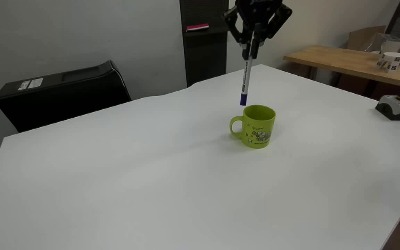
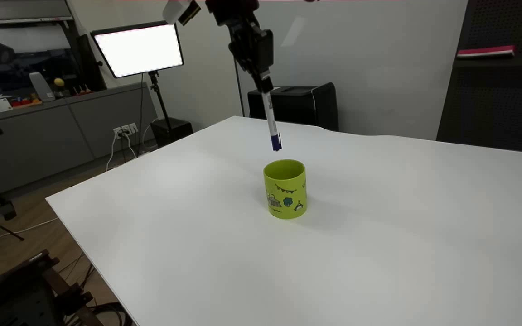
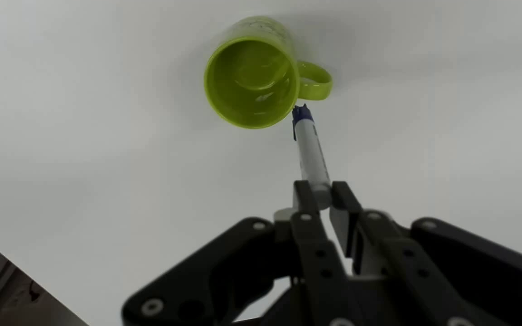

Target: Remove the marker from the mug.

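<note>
You have wide room: the worktop [image 1: 134,184] spreads out on every side of the mug [image 1: 250,119], its edges well apart from it, while in an exterior view a grey box [image 1: 399,108] sits by an edge. The mug stands upright, and the wrist view shows you its green inside down to the floor. Your hand [image 3: 321,192] is clamped on the marker [image 3: 311,147], which hangs slightly tilted, blue end down, outside the mug, near its rim yet apart.

The end effector [image 2: 265,83] seemingly pinches the tilted marker [image 2: 270,117], clear of the mug [image 2: 286,194].
</note>
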Controlling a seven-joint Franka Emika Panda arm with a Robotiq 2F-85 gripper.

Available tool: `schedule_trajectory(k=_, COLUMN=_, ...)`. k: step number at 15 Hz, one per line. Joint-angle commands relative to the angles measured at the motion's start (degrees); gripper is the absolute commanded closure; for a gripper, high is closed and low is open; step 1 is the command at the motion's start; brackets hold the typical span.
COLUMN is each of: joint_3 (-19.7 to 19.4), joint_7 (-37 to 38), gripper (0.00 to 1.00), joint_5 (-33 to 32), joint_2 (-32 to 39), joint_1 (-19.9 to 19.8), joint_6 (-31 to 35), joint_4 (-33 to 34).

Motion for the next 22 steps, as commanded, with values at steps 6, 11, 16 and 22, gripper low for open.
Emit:
schedule_trajectory(k=6, joint_3=3.8, joint_7=4.2, gripper=0.96, joint_5=-4.5, joint_2=0.6, joint_1=2.1, joint_6=5.7, joint_4=-5.5)
schedule_trajectory(k=11, joint_3=4.5, joint_7=2.9, gripper=0.96, joint_5=-3.3, joint_2=2.3, joint_1=3.2, joint_6=7.0, joint_4=-6.6)
schedule_trajectory(k=16, joint_3=4.1, joint_7=2.8, gripper=0.96, joint_5=-3.2, joint_2=4.8, joint_1=4.2, joint_6=7.5, joint_4=-6.8)
schedule_trajectory(k=22, joint_3=3.2, joint_7=2.9, gripper=0.96, joint_5=-3.4, joint_2=7.2, joint_1=5.3, joint_6=7.4, joint_4=-6.5)
